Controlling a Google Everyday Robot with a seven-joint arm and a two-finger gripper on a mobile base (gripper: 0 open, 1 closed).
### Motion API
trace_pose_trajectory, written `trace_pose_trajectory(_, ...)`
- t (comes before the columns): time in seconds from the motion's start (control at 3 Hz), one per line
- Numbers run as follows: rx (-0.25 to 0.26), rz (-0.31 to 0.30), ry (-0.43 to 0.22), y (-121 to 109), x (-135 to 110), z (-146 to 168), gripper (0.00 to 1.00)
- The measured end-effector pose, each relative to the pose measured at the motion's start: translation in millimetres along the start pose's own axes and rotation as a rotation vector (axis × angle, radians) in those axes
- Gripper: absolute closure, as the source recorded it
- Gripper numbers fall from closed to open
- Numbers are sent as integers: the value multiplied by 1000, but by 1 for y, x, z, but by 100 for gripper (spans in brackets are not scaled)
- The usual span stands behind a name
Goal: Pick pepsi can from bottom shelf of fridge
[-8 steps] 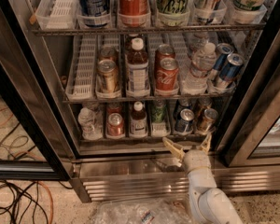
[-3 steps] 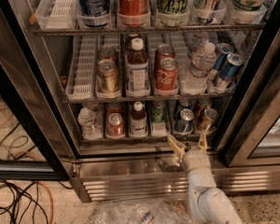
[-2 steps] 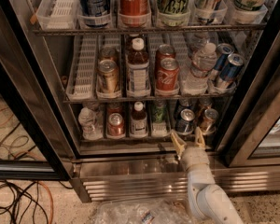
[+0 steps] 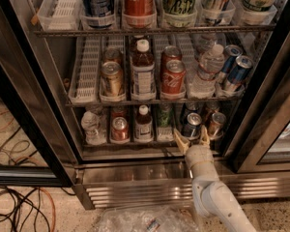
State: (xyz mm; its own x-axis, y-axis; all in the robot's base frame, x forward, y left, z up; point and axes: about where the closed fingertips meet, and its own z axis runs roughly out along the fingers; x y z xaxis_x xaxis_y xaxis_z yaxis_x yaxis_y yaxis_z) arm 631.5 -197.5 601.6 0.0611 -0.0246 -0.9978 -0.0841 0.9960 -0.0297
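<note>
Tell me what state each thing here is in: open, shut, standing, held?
Fridge: door open.
Pepsi can: upright on the bottom shelf, not lifted.
Gripper: open, fingers spread just in front of the pepsi can.
Copper can: upright, to the right of the pepsi can.
Slim blue cans: upright.

White arm (image 4: 217, 202) slants up from lower right; gripper (image 4: 190, 133) points level into the fridge, its 2 fingers (image 4: 180, 141) apparently spread.
</note>
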Motion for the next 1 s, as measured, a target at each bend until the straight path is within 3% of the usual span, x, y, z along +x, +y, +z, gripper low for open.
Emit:
trace_pose_trajectory(0.67, 5, 3, 10, 2, 4, 38, 34)
trace_pose_trajectory(1.0, 5, 3, 10, 2, 4, 38, 57)
